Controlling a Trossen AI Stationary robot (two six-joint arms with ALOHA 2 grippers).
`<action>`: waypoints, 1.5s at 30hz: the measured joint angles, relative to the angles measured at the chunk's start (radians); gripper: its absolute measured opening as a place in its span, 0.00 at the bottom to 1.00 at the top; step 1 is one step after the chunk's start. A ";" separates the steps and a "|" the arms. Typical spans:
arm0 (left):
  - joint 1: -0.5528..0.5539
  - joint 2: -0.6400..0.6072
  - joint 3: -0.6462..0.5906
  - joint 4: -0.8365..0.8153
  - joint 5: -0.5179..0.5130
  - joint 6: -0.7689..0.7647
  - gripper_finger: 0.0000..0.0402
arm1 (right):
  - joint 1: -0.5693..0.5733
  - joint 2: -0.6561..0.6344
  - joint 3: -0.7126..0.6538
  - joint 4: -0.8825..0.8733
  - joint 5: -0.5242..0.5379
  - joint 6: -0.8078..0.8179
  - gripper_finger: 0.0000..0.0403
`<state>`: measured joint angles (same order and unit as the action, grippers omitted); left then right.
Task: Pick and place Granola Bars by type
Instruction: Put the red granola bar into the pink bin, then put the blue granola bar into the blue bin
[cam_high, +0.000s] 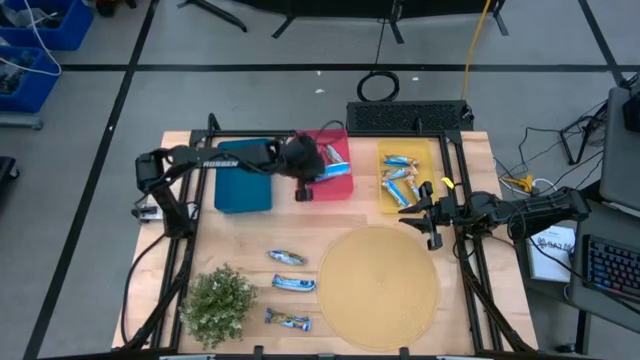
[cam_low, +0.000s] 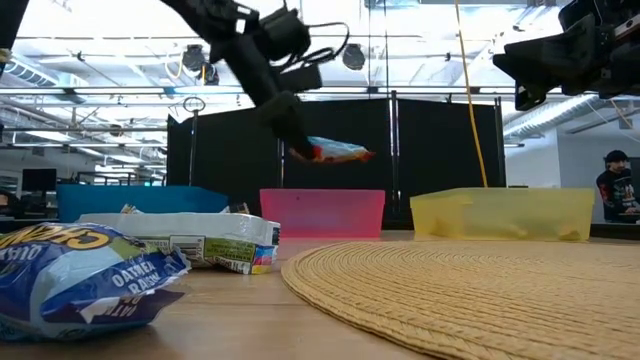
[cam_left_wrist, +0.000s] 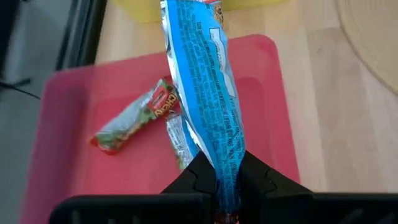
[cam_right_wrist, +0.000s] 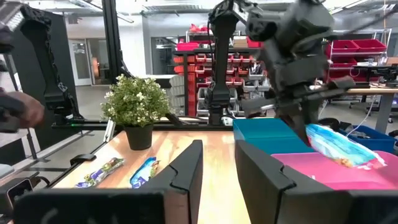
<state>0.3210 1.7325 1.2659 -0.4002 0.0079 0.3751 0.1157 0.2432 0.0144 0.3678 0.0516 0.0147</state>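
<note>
My left gripper (cam_low: 297, 143) hangs over the pink bin (cam_high: 343, 191) and is shut on a blue-and-white granola bar (cam_left_wrist: 205, 81). Below it, a red-and-green wrapped bar (cam_left_wrist: 134, 121) lies on the bin floor, and a second one (cam_left_wrist: 176, 138) is partly hidden behind the held bar. Several blue bars (cam_high: 403, 176) lie in the yellow bin (cam_high: 383, 205). Three more bars (cam_high: 286, 258) (cam_high: 294, 283) (cam_high: 288, 320) lie flat on the table near the plant. My right gripper (cam_right_wrist: 217, 168) is open and holds nothing. It hovers by the yellow bin's near edge, over the rim of the round mat. My left gripper pinches the blue-and-white bar by one end of its wrapper (cam_left_wrist: 227, 177) between its two fingers. The fingers slant down from above. The bar is lifted clear above the pink bin and sticks out roughly level from the fingertips (cam_low: 335, 152).
A blue bin (cam_high: 243, 180) stands left of the pink one. A round woven mat (cam_high: 378, 285) covers the table's near right. A potted green plant (cam_high: 218, 300) stands at the near left corner. Bare wood shows between the bins and the loose bars.
</note>
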 joint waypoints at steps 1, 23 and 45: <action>0.019 -0.001 -0.016 0.019 0.026 -0.012 0.07 | 0.000 0.000 0.000 0.000 0.000 0.000 0.22; 0.114 -0.001 -0.102 -0.013 0.355 -0.260 0.44 | 0.000 0.000 0.000 0.001 0.000 0.000 0.22; -0.491 -0.031 -0.102 -0.252 0.093 -0.263 0.46 | 0.000 0.002 0.000 0.008 0.000 0.000 0.21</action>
<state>-0.1703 1.7015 1.1641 -0.6520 0.1013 0.1124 0.1156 0.2455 0.0147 0.3759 0.0515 0.0147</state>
